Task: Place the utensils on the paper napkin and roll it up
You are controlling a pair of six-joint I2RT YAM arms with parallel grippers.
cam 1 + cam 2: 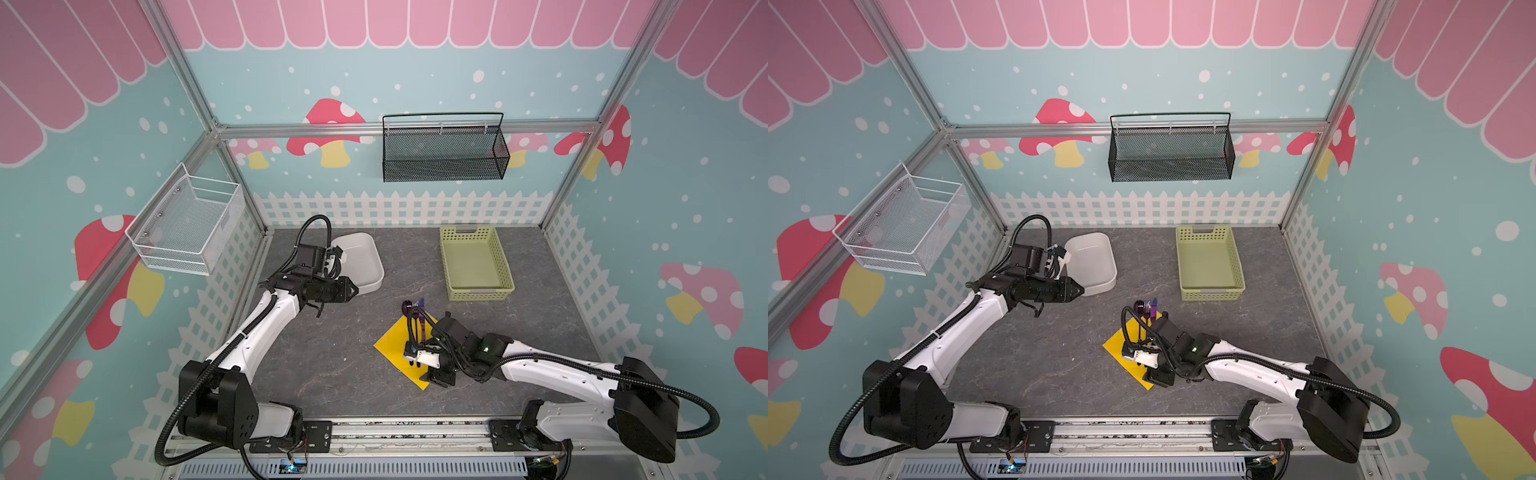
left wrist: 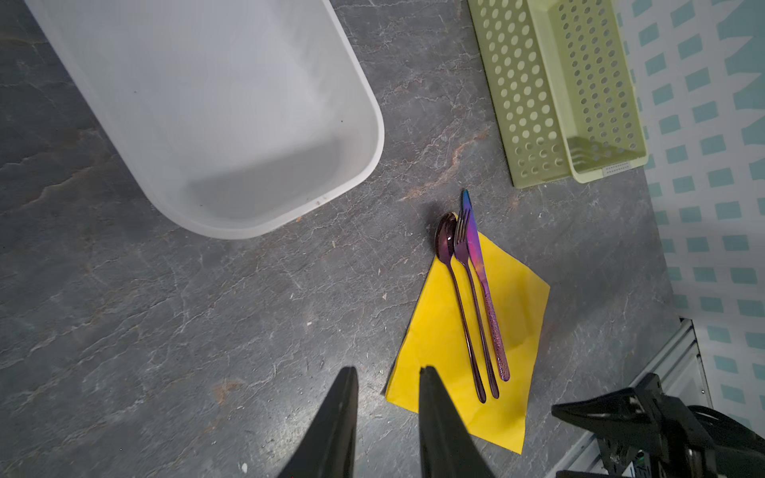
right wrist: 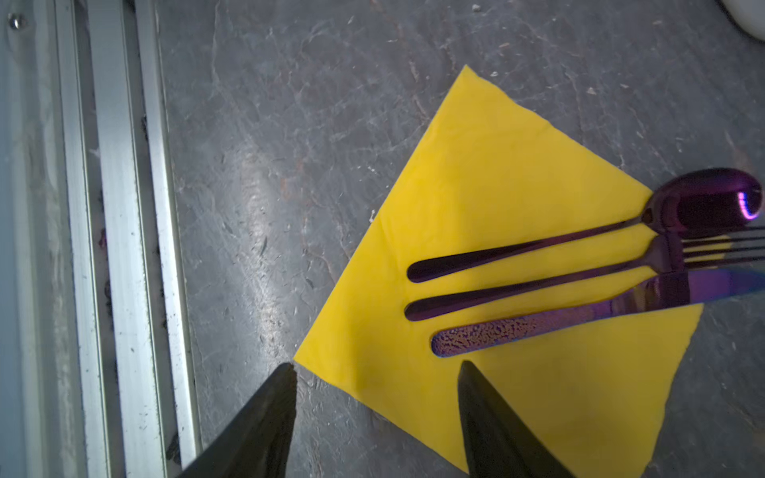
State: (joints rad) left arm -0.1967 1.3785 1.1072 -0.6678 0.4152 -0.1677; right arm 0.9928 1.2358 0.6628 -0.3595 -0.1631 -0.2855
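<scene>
The yellow paper napkin [image 1: 392, 345] [image 1: 1116, 347] [image 2: 517, 310] [image 3: 476, 186] lies flat on the grey table, turned like a diamond. On it lie the utensils [image 1: 413, 308] [image 1: 1145, 308] side by side: spoon [image 2: 447, 244] [image 3: 703, 202], fork [image 2: 463, 244] [image 3: 538, 285] and knife [image 2: 476, 252] [image 3: 517, 331]. Their heads stick out past the far corner. My right gripper [image 1: 415, 365] [image 1: 1138, 363] [image 3: 377, 366] hovers open over the napkin's near edge, just short of the handle ends, holding nothing. My left gripper [image 1: 355, 291] [image 1: 1081, 291] [image 2: 387, 370] stands apart to the left, slightly open and empty.
A white tub [image 1: 365, 266] sits beside the left gripper. A pale green perforated basket [image 1: 476, 266] stands at the back right. A black mesh basket [image 1: 444, 153] hangs on the back wall, a white wire basket [image 1: 187, 224] on the left wall. A metal rail [image 3: 120, 248] runs along the front.
</scene>
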